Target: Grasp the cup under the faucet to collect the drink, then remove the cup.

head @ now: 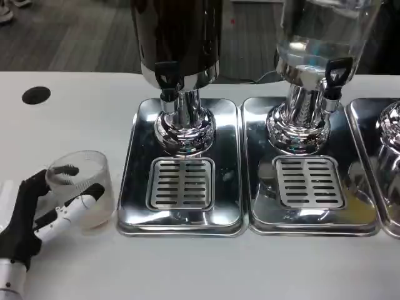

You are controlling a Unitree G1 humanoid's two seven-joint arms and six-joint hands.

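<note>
While its forearm comes in from the lower left corner, the left hand [37,215] wraps its fingers [81,201] around a clear plastic cup [84,187], holding it upright on the white table [200,269] at the left of the frame. That cup stands just left of the steel drip tray [134,212], well apart from the dark dispenser's black faucet [167,78]. No readable writing shows on anything.
</note>
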